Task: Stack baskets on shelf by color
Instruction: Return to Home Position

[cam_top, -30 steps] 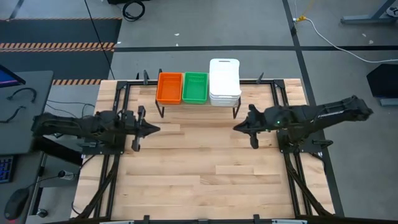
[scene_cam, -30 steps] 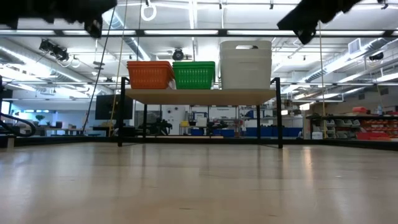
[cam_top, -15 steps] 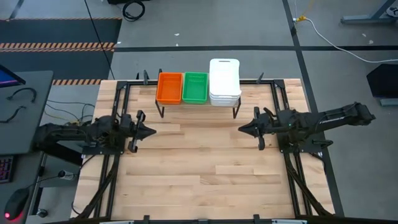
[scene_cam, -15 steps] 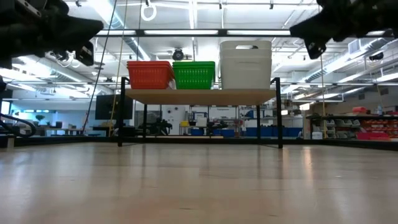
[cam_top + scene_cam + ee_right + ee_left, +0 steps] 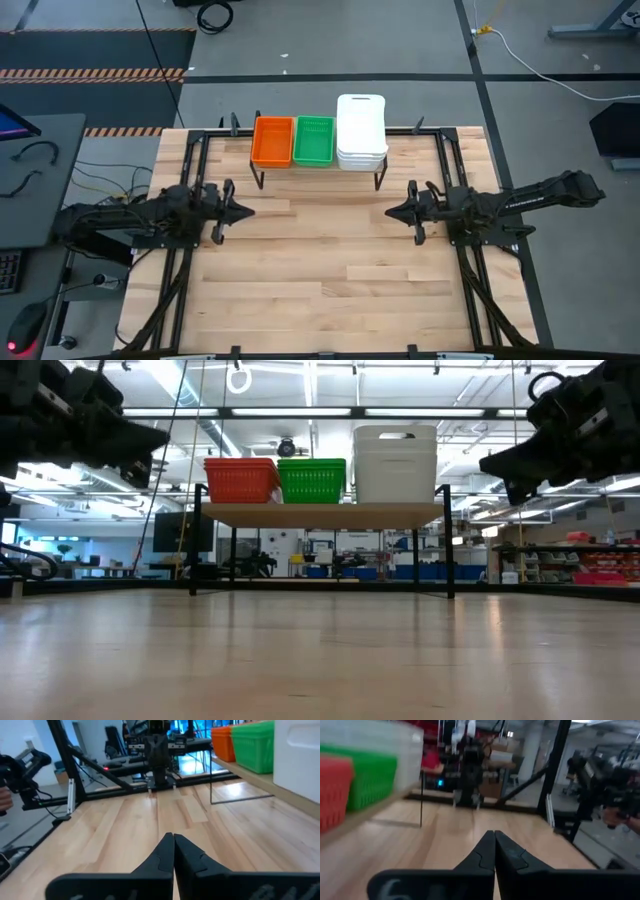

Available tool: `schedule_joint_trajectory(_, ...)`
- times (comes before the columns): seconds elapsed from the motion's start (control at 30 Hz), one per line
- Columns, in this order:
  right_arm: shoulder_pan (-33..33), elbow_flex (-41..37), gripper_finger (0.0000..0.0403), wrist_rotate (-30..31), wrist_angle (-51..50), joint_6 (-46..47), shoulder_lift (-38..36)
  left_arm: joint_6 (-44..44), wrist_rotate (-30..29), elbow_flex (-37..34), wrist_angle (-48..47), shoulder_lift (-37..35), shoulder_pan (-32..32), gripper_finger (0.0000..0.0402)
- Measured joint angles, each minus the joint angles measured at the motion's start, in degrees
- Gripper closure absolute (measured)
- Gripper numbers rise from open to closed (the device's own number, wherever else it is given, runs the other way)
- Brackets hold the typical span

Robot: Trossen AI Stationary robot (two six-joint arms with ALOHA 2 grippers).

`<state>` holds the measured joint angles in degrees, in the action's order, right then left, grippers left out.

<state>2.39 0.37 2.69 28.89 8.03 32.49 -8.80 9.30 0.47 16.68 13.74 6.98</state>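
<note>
1. Standing at the far edge of the light wooden bench, the low shelf with a pale plank top and thin black metal legs carries all the baskets.
2. Set in one row on it are the orange rectangular plastic baskets, the green rectangular plastic baskets just beside them, and the taller stack of white round-cornered plastic baskets.
3. The left end effector hovers over the bench's left side, fingers pressed together, holding nothing.
4. The right end effector hovers over the right side, likewise closed and empty, and points toward the left one.

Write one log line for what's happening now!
shelf: orange baskets, green baskets, white baskets in a row | left claw: shut, empty | right claw: shut, empty
</note>
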Motion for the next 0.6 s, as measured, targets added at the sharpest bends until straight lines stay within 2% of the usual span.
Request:
schedule_joint_trajectory(0.13, -0.3, 0.0, 0.0399, 0.1, -0.4, -1.3, 0.7, 0.4, -2.0, 0.0, -4.9, 0.0, 0.0, 0.0399)
schedule_joint_trajectory(0.4, -1.0, 0.0, 0.0399, 0.7, 1.9, -8.6, -0.2, 2.4, -3.6, 0.0, -5.1, 0.0, 0.0, 0.0399)
schedule_joint_trajectory(0.6, -2.3, 0.0, 0.0399, 0.0, -7.0, -7.2, -7.1, 3.4, -5.0, 0.0, -6.2, -1.4, 0.0, 0.0398)
